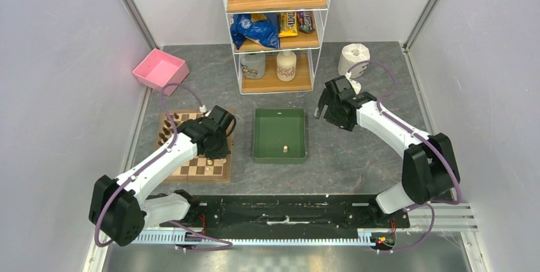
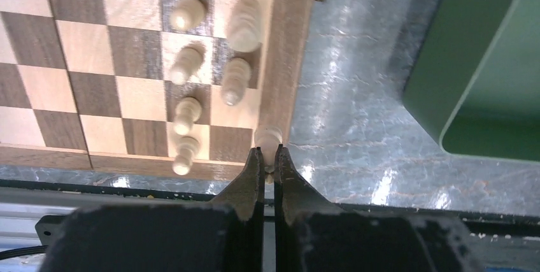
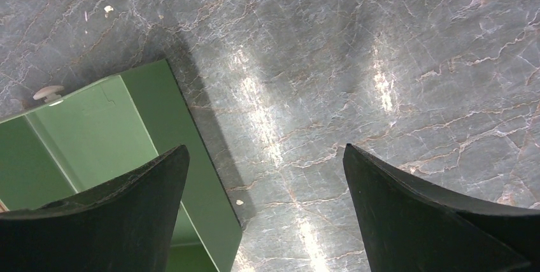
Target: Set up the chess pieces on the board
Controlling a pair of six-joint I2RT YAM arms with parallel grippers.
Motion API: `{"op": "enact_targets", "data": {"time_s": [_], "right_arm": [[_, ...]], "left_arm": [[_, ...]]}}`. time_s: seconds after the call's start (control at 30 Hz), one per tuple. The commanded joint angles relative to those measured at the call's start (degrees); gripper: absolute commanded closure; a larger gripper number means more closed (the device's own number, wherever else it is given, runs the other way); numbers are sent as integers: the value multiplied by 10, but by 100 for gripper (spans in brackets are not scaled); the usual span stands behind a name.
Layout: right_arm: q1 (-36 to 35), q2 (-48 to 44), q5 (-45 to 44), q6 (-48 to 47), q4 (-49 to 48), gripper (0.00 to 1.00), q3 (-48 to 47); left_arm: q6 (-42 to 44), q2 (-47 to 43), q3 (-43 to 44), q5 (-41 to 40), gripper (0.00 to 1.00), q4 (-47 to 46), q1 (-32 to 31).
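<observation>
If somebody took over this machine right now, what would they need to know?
Left gripper: shut on a cream piece at a corner of the board.
Right gripper: open, empty, above the table beside the green tray.
Done: dark pieces and several cream pieces are on the board.
To do: place the held piece, then the lone piece in the tray.

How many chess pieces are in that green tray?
1. A pale piece stands by the tray's near wall, about midway along it. The rest of its floor shows bare, so none seems hidden.
</observation>
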State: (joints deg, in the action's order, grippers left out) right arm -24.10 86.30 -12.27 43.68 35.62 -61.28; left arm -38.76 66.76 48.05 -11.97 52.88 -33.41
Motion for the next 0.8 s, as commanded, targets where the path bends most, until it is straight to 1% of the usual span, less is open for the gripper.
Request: {"op": "enact_targets", "data": {"time_s": [0.0,0.13,0.33,0.77], "right_arm": [[3,1,0,-2,-12,1,-7],[3,1,0,-1,-12,1,-7],[3,7,3,-2,-12,1,-10],[3,7,3,-2,-12,1,-10]], "left_arm": [[-11,-22,-14,2,98,-27,35],[-6,-22,-28,0,98,-24,51],[-18,-27,-40,-12,98,-31,57],[-11,-12,-44,-17,98,-42,67]]}}
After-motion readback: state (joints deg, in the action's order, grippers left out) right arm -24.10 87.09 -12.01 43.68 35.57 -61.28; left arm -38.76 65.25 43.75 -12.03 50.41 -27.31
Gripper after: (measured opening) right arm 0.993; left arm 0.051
